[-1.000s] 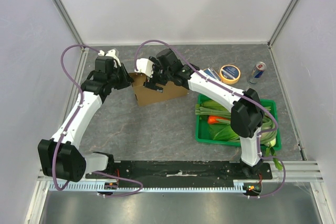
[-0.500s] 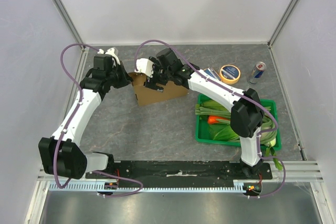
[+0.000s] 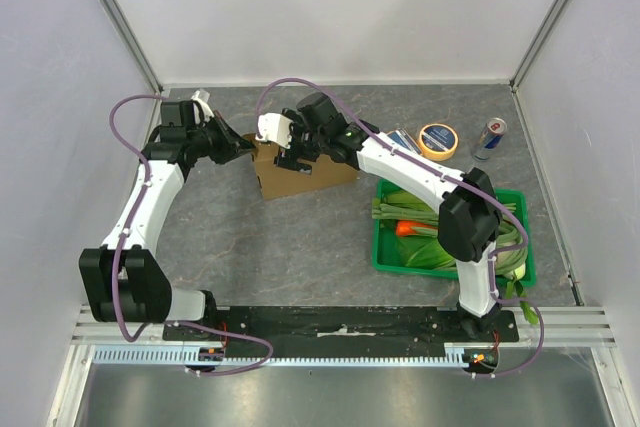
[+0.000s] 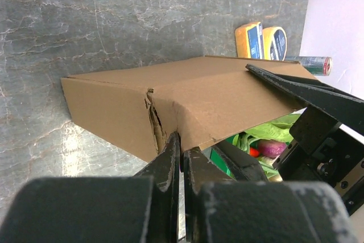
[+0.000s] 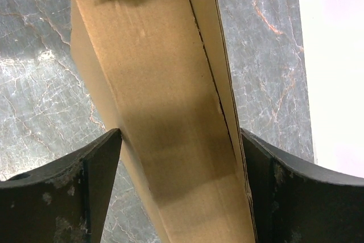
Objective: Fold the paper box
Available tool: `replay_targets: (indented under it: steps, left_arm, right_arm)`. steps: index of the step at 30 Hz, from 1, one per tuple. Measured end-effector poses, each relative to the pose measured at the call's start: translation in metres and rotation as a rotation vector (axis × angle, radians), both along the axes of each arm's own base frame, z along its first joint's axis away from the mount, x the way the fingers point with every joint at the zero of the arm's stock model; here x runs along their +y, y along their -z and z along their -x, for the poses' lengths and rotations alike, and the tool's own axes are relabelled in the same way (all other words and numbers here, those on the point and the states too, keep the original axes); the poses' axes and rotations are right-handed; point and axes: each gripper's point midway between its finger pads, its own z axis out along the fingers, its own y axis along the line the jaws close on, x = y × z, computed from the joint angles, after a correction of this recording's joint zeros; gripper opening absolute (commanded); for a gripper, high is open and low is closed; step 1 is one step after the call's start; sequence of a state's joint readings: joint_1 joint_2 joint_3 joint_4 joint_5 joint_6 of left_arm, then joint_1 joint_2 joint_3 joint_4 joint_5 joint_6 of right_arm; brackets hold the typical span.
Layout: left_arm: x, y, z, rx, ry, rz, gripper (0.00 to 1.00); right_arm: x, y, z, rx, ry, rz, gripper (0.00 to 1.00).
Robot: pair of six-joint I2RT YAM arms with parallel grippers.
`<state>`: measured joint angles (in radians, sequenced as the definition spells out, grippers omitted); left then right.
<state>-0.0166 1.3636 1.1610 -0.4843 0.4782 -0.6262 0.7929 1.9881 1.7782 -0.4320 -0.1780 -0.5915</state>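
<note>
I find the paper box [image 3: 305,175] on the grey marbled table [image 3: 300,257], toward its far middle, between both arms. Overhead it reads only as a plain brown block.

My left wrist camera alone shows a ragged split [image 4: 153,119] in the matte corrugated wall at one corner. The left gripper [image 4: 182,147] is closed, its tips touching the box's edge just beside that split. I cannot tell whether cardboard lies between them.

My right wrist camera alone shows a long slit [image 5: 207,66] along one flat panel. The right gripper [image 5: 181,135] stands wide, straddling the box, with a finger just beside each of its two faces.
</note>
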Motion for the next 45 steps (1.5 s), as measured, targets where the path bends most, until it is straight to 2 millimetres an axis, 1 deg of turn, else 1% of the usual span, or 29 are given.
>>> replay_targets:
  steps: [7, 18, 36, 41, 45]
  left_arm:
    - [0.003, 0.002, -0.001, -0.006, -0.006, -0.020, 0.02]
    - [0.010, 0.007, 0.004, -0.056, 0.085, -0.153, 0.02]
    - [0.018, 0.011, 0.003, -0.083, 0.110, -0.292, 0.02]
    - [0.016, 0.010, 0.003, -0.104, 0.092, -0.368, 0.02]
    - [0.016, 0.013, 0.005, -0.128, 0.073, -0.376, 0.02]
  right_arm:
    - [0.000, 0.000, -0.001, -0.006, 0.003, 0.006, 0.87]
    - [0.002, 0.000, -0.001, -0.006, 0.001, 0.005, 0.87]
    - [0.007, 0.000, -0.002, -0.008, -0.002, 0.002, 0.87]
    - [0.006, 0.000, -0.003, 0.009, 0.029, -0.012, 0.92]
    - [0.009, -0.002, -0.003, 0.057, 0.093, -0.066, 0.97]
